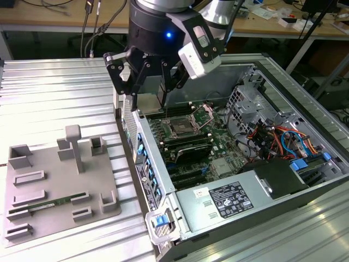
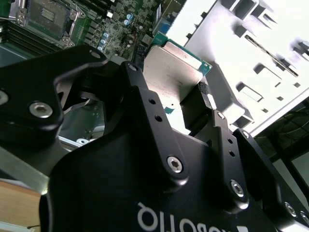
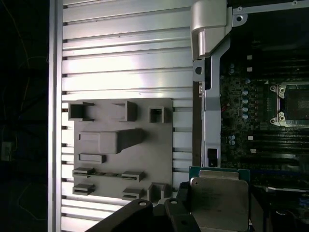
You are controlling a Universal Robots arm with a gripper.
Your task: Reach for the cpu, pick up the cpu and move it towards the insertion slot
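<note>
cpu (image 2: pixel 176 67) clamped in pincer (image 2: pixel 193 104), off to the side of insertion slot (image 1: pixel 180 129)

Bright glare on ribbed table (image 1: pixel 54 87); wrist views perhaps dimmer.

This is an electronics or robotics lab. An opened computer case (image 1: pixel 272 164) lies on a ribbed aluminium desk (image 1: pixel 49 98), its green motherboard (image 1: pixel 218 144) and coloured cables (image 1: pixel 278 139) bared. Beside it sits a grey parts fixture (image 1: pixel 60 185). Behind, a wooden workbench (image 1: pixel 65 16) carries loose wires and clutter.
</note>
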